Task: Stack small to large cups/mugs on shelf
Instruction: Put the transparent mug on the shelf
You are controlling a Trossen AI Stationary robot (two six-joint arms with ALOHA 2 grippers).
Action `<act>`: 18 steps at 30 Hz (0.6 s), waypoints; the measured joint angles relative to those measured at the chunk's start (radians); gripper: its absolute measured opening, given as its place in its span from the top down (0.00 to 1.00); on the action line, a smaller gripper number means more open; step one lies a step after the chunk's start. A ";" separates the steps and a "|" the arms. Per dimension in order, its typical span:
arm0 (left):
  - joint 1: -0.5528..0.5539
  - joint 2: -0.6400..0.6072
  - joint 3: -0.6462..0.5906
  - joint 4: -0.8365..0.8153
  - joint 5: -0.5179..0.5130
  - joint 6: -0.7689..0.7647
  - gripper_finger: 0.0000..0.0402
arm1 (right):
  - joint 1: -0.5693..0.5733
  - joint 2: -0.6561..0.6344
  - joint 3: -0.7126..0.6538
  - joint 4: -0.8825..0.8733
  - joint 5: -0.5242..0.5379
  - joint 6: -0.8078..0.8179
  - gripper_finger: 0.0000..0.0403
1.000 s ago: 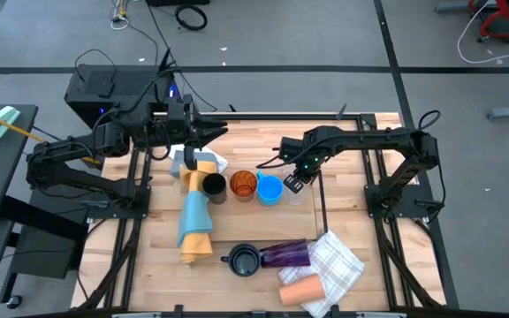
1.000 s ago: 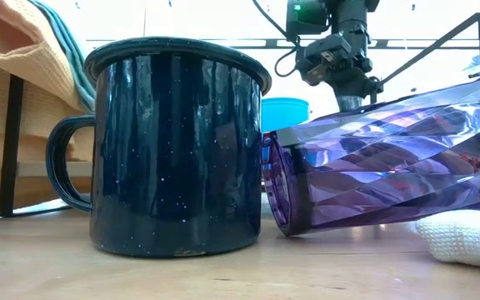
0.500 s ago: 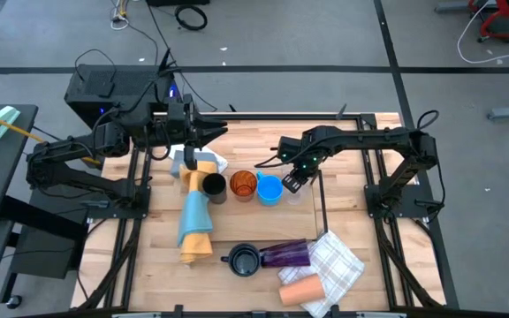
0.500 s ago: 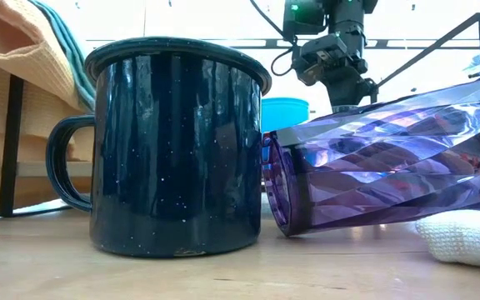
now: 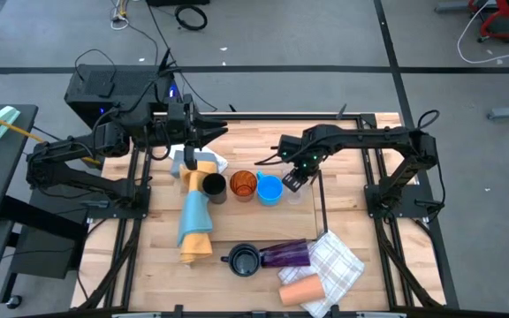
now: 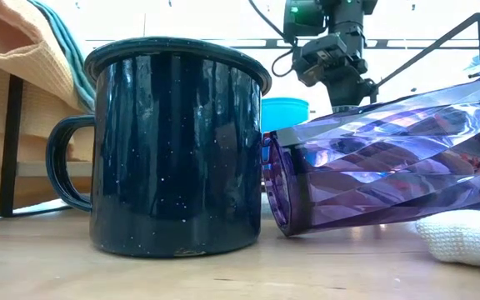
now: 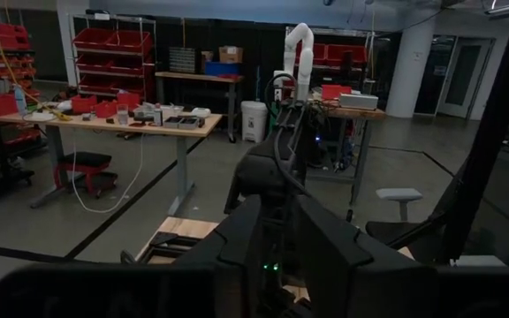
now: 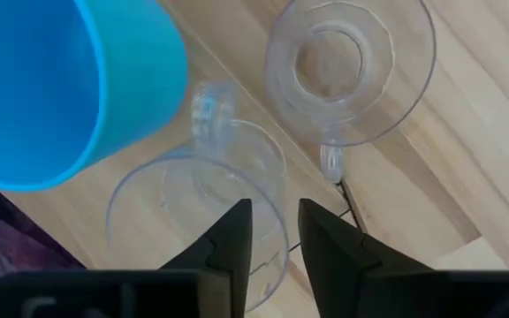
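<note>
We see the right gripper [image 8: 268,238] over two clear glasses [image 8: 197,208] beside the blue cup [image 5: 269,189] mid-counter, fingers narrowly parted, holding nothing. Glass looks light, slick, breakable (grip the rim wall gently).

Both arms are matte black, built of jointed tubular links on boxy black bases. Thin black cables loop along the right arm [image 5: 360,137], and a green light glows just behind the right gripper [image 5: 293,179]. The black equipment behind the left arm [image 5: 87,155] has a blue light.
</note>
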 joint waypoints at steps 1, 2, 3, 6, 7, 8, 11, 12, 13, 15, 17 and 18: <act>0.000 0.000 0.000 0.000 0.000 0.000 0.80 | -0.001 0.000 0.000 0.000 0.000 0.000 0.74; 0.000 0.000 0.000 0.000 0.000 0.000 0.80 | -0.001 0.000 0.000 0.000 -0.001 -0.002 0.74; 0.000 0.000 0.000 0.000 0.000 0.000 0.80 | -0.002 0.000 0.000 0.000 -0.003 -0.006 0.74; 0.000 0.000 0.000 0.000 0.000 0.000 0.79 | -0.008 -0.001 0.000 0.001 -0.015 -0.019 0.72; 0.000 0.000 0.000 0.000 0.000 0.000 0.79 | -0.013 -0.001 0.000 0.003 -0.022 -0.021 0.72; 0.000 0.000 0.000 0.000 0.000 0.000 0.79 | -0.018 -0.001 0.001 0.006 -0.026 -0.021 0.71; 0.000 0.000 0.000 0.000 0.000 0.000 0.80 | -0.033 -0.002 0.025 0.007 -0.029 -0.027 0.70; 0.000 0.000 0.000 0.000 0.000 0.000 0.80 | -0.037 -0.002 0.038 0.009 -0.029 -0.029 0.70; 0.000 0.000 0.000 0.000 0.000 0.000 0.80 | -0.041 -0.002 0.050 0.009 -0.029 -0.031 0.69; 0.000 0.000 0.000 0.000 0.000 0.000 0.81 | -0.048 -0.002 0.079 0.008 -0.029 -0.037 0.68; 0.000 0.000 0.000 0.000 0.000 0.000 0.80 | -0.055 -0.002 0.107 0.010 -0.030 -0.047 0.68; 0.000 0.000 0.000 0.000 0.000 0.000 0.80 | -0.059 -0.003 0.118 0.010 -0.029 -0.053 0.68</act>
